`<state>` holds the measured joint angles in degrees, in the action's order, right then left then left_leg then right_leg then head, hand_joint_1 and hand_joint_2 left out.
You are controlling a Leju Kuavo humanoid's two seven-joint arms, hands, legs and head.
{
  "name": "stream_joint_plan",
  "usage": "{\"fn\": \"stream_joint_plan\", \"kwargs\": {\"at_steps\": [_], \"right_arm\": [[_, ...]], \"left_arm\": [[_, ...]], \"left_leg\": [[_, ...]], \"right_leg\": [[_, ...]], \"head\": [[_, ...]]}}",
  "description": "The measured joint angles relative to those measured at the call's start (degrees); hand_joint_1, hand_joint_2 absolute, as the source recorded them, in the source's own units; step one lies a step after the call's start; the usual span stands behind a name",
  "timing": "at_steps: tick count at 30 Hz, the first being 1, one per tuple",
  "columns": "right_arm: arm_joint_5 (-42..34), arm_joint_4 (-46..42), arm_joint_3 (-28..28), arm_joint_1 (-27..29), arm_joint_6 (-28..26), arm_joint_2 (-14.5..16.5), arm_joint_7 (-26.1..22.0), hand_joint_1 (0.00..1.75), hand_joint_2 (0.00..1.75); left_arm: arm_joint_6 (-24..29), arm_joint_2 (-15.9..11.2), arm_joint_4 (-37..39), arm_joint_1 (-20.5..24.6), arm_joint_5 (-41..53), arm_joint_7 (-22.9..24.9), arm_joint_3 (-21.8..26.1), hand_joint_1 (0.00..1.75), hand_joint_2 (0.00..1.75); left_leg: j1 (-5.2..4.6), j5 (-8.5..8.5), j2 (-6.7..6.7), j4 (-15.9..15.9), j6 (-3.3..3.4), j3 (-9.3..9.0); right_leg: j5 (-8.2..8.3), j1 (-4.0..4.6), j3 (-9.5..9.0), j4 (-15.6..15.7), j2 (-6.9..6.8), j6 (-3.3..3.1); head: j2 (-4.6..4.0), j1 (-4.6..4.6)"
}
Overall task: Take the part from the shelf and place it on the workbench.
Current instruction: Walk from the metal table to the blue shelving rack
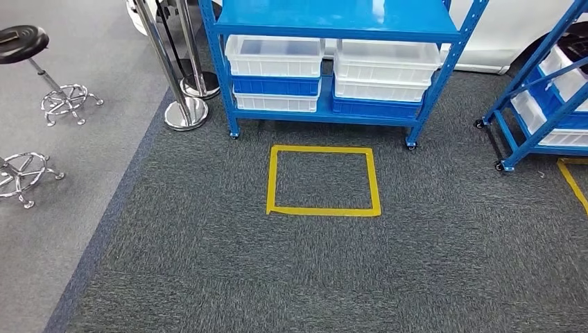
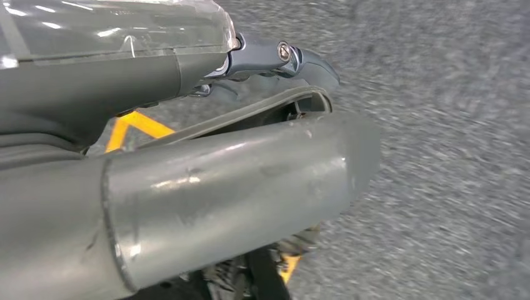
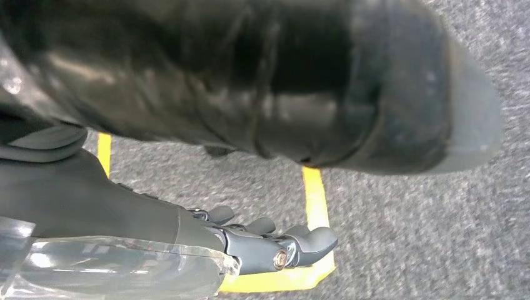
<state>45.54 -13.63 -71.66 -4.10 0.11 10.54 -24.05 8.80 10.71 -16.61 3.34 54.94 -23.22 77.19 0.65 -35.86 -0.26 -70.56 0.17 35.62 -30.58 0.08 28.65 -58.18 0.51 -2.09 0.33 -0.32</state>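
A blue metal shelf (image 1: 333, 17) stands straight ahead, beyond a square of yellow tape (image 1: 324, 210) on the dark carpet. Its lower level holds stacked white bins (image 1: 275, 55) and blue bins (image 1: 274, 85). What lies inside them is hidden, and I cannot make out the part. My left hand (image 2: 275, 59) hangs above the carpet, fingers loosely extended and holding nothing. My right hand (image 3: 275, 240) also hangs low over yellow tape (image 3: 315, 194), with its fingers apart and empty.
A second blue shelf on castors (image 1: 548, 104) with bins stands at the right. Chrome stanchion posts (image 1: 186, 111) and a black stool (image 1: 21, 41) stand at the left on lighter grey floor. Open carpet lies between me and the shelf.
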Motion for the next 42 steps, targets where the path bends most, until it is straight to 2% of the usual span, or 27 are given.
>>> {"fn": "stream_joint_plan", "kwargs": {"at_steps": [2, 3, 5, 7, 8, 10, 11, 12, 13, 15, 16, 17, 20, 22, 25, 26, 27, 28, 30, 31, 32, 34, 35, 37, 40, 41, 42], "right_arm": [[0.01, 0.03, -0.02, -0.07, 0.01, 0.03, 0.01, 0.0, 0.0], [0.01, 0.04, -0.03, -0.14, 0.01, 0.05, 0.0, 0.0, 0.0], [0.01, 0.04, -0.03, -0.32, -0.01, 0.05, -0.03, 0.0, 0.0], [0.01, 0.04, -0.03, -0.37, 0.0, 0.04, -0.04, 0.0, 0.0], [0.01, 0.04, -0.03, -0.36, 0.01, 0.05, -0.04, 0.0, 0.0], [0.02, 0.05, -0.02, -0.33, 0.02, 0.06, -0.01, 0.0, 0.0], [0.03, 0.07, -0.02, -0.31, 0.02, 0.06, 0.01, 0.0, 0.0], [0.04, 0.08, -0.02, -0.28, 0.02, 0.06, 0.03, 0.0, 0.0], [0.06, 0.08, -0.03, -0.25, 0.01, 0.06, 0.04, 0.0, 0.0], [0.12, 0.08, -0.05, -0.05, -0.02, 0.02, 0.05, 0.0, 0.0], [0.15, 0.08, -0.05, 0.02, -0.04, -0.02, 0.07, 0.0, 0.0], [0.17, 0.08, -0.06, 0.06, -0.07, -0.06, 0.08, 0.0, 0.0], [0.2, 0.08, -0.05, -0.07, -0.11, -0.07, 0.07, 0.0, 0.0], [0.24, 0.08, -0.05, -0.08, -0.12, -0.04, 0.04, 0.0, 0.0], [0.37, 0.06, -0.05, -0.28, -0.15, -0.03, 0.03, 0.0, 0.0], [0.44, 0.06, -0.05, -0.34, -0.15, -0.03, 0.03, 0.0, 0.0], [0.51, 0.06, -0.05, -0.36, -0.16, -0.03, 0.04, 0.0, 0.0], [0.58, 0.06, -0.05, -0.34, -0.15, -0.03, 0.04, 0.0, 0.0], [0.63, 0.07, -0.05, -0.26, -0.14, -0.02, 0.07, 0.0, 0.0], [0.65, 0.08, -0.05, -0.26, -0.14, -0.02, 0.07, 0.0, 0.0], [0.66, 0.08, -0.05, -0.3, -0.13, -0.02, 0.07, 0.0, 0.0], [0.69, 0.08, -0.05, -0.43, -0.12, -0.03, 0.03, 0.0, 0.0], [0.71, 0.08, -0.05, -0.46, -0.11, -0.03, 0.02, 0.0, 0.0], [0.74, 0.07, -0.05, -0.44, -0.11, -0.03, 0.01, 0.0, 0.0], [0.77, 0.08, -0.05, -0.4, -0.13, -0.03, 0.01, 0.0, 0.0], [0.78, 0.09, -0.05, -0.4, -0.13, -0.03, 0.02, 0.0, 0.0], [0.79, 0.1, -0.05, -0.4, -0.13, -0.03, 0.02, 0.0, 0.0]], "left_arm": [[0.05, -0.03, 0.0, -0.14, -0.13, -0.04, 0.02, 0.0, 0.0], [0.07, -0.04, 0.0, -0.17, -0.15, -0.07, 0.03, 0.0, 0.0], [0.07, -0.03, 0.0, -0.07, -0.16, -0.1, 0.03, 0.0, 0.0], [0.08, -0.04, 0.0, -0.03, -0.16, -0.13, 0.03, 0.0, 0.0], [0.1, -0.05, 0.0, 0.0, -0.16, -0.13, 0.03, 0.0, 0.0], [0.15, -0.07, 0.0, 0.07, -0.2, -0.09, 0.03, 0.0, 0.0], [0.17, -0.07, 0.0, 0.09, -0.23, -0.05, 0.03, 0.0, 0.0], [0.19, -0.07, 0.0, 0.06, -0.27, -0.01, 0.03, 0.0, 0.0], [0.2, -0.05, 0.0, 0.03, -0.3, 0.04, 0.04, 0.0, 0.0], [0.28, 0.02, 0.0, 0.03, -0.33, 0.15, 0.06, 0.0, 0.0], [0.33, 0.07, 0.0, 0.14, -0.33, 0.21, 0.08, 0.0, 0.0], [0.38, 0.09, 0.0, 0.25, -0.32, 0.29, 0.09, 0.0, 0.0], [0.48, 0.11, 0.0, 0.37, -0.3, 0.44, 0.1, 0.0, 0.0], [0.52, 0.12, 0.0, 0.39, -0.27, 0.48, 0.11, 0.0, 0.0], [0.49, 0.18, 0.0, 0.5, -0.14, 0.51, 0.1, 0.0, 0.0], [0.48, 0.2, 0.0, 0.47, -0.12, 0.52, 0.1, 0.0, 0.0], [0.48, 0.21, 0.0, 0.41, -0.13, 0.52, 0.1, 0.0, 0.0], [0.48, 0.2, 0.0, 0.36, -0.14, 0.53, 0.11, 0.0, 0.0], [0.51, 0.16, 0.0, 0.32, -0.14, 0.54, 0.12, 0.0, 0.0], [0.52, 0.14, 0.0, 0.37, -0.14, 0.54, 0.12, 0.0, 0.0], [0.53, 0.13, 0.0, 0.42, -0.14, 0.54, 0.12, 0.0, 0.0], [0.56, 0.1, 0.0, 0.41, -0.14, 0.55, 0.12, 0.0, 0.0], [0.58, 0.09, 0.0, 0.36, -0.14, 0.56, 0.12, 0.0, 0.0], [0.61, 0.08, 0.0, 0.33, -0.11, 0.57, 0.13, 0.0, 0.0], [0.62, 0.05, 0.0, 0.4, 0.02, 0.56, 0.14, 0.0, 0.0], [0.64, 0.03, 0.0, 0.4, 0.06, 0.56, 0.14, 0.0, 0.0], [0.67, 0.01, 0.0, 0.4, 0.06, 0.57, 0.14, 0.0, 0.0]], "left_leg": [[-0.22, 6.72, 0.08, 6.19, 0.46, 1.48], [-0.35, 10.42, 0.1, 9.04, 0.85, 1.47], [-0.25, 10.21, -0.03, 10.01, 1.55, 0.22], [-0.13, 9.73, -0.05, 11.17, 2.16, -1.54], [-0.15, 9.38, -0.04, 11.62, 2.39, -2.39], [-0.19, 8.53, -0.11, 12.16, 2.58, -3.94], [-0.22, 7.97, -0.2, 12.28, 2.57, -4.82], [-0.24, 7.31, -0.28, 12.34, 2.5, -5.8], [-0.27, 6.62, -0.34, 12.36, 2.4, -6.8], [-0.35, 5.19, -0.44, 12.36, 2.13, -8.45], [-0.4, 4.62, -0.54, 12.35, 1.88, -8.79], [-0.41, 4.24, -0.65, 12.31, 1.59, -9.1], [-0.36, 3.72, -0.73, 12.09, 0.52, -9.93], [-0.27, 1.88, -0.56, 9.3, 0.08, -8.88], [0.0, -2.43, -0.36, -0.42, -0.43, -2.98], [0.07, -2.56, -0.32, -2.25, -0.59, -1.43], [0.1, -1.47, -0.28, -2.13, -0.73, -0.8], [0.11, 0.69, -0.24, -0.05, -0.83, -1.13], [0.04, 5.48, -0.16, 6.9, -0.75, -3.21], [-0.11, 6.18, -0.1, 9.49, -0.55, -3.94], [-0.26, 6.76, -0.05, 10.94, -0.2, -4.29], [-0.43, 6.73, -0.01, 11.37, 0.56, -4.17], [-0.29, 7.57, 0.05, 11.58, 1.0, -4.26], [-0.03, 8.0, 0.17, 12.11, 1.63, -4.41], [-0.04, 8.21, 0.25, 12.29, 2.0, -4.38], [-0.06, 8.18, 0.27, 12.27, 2.01, -4.37], [-0.07, 8.14, 0.27, 12.26, 1.99, -4.4]], "right_leg": [[-3.2, -0.15, -3.23, -0.17, 0.31, 1.18], [-4.15, -0.2, -4.3, -0.33, 0.37, 1.78], [-3.33, -0.32, -3.8, -2.17, 0.26, 2.38], [-3.05, -0.45, -0.73, -7.41, 0.12, 2.85], [-3.86, -0.5, 1.56, -10.61, 0.05, 3.03], [-7.16, -0.52, 5.97, -15.04, -0.01, 3.26], [-8.31, -0.53, 7.49, -15.51, -0.02, 3.27], [-8.16, -0.5, 8.33, -14.5, -0.04, 3.18], [-6.29, -0.45, 8.56, -12.23, -0.05, 2.95], [0.8, -0.1, 8.61, -6.17, 0.0, 2.14], [3.64, 0.15, 8.61, -4.1, 0.03, 1.7], [5.39, 0.4, 8.67, -2.91, 0.07, 1.34], [5.66, 0.54, 7.64, -1.69, 0.14, 0.45], [5.49, 0.32, 6.42, -0.79, 0.12, -0.16], [4.9, 0.33, 5.66, -0.52, -0.04, -0.79], [4.65, 0.35, 5.45, -0.56, -0.03, -0.84], [4.39, 0.35, 5.16, -0.63, 0.01, -0.8], [4.09, 0.32, 4.78, -0.72, 0.05, -0.69], [3.49, 0.25, 4.0, -0.97, 0.07, -0.34], [3.26, 0.25, 3.89, -1.15, 0.05, -0.11], [3.07, 0.27, 3.91, -1.37, 0.03, 0.18], [2.79, 0.34, 4.07, -1.61, 0.03, 0.81], [2.54, 0.3, 4.03, -1.79, 0.03, 1.14], [0.97, 0.18, 4.58, -3.49, -0.04, 1.77], [-3.88, -0.31, 8.25, -11.77, -0.13, 2.54], [-4.56, -0.51, 9.34, -14.08, -0.14, 2.73], [-4.16, -0.7, 9.68, -14.72, -0.16, 2.86]], "head": [[0.0, -0.01], [0.0, 0.0], [0.0, -0.01], [0.0, 0.0], [0.0, 0.02], [0.0, 0.02], [0.0, 0.02], [0.0, 0.02], [0.0, 0.02], [0.0, 0.02], [0.0, 0.02], [0.0, 0.02], [0.0, 0.01], [0.0, 0.0], [0.0, 0.0], [0.0, -0.01], [0.0, -0.01], [0.0, -0.02], [0.0, -0.01], [0.0, -0.03], [0.0, -0.03], [0.0, -0.04], [0.0, -0.02], [0.0, 0.0], [0.0, 0.0], [0.0, -0.01], [0.0, -0.01]]}}
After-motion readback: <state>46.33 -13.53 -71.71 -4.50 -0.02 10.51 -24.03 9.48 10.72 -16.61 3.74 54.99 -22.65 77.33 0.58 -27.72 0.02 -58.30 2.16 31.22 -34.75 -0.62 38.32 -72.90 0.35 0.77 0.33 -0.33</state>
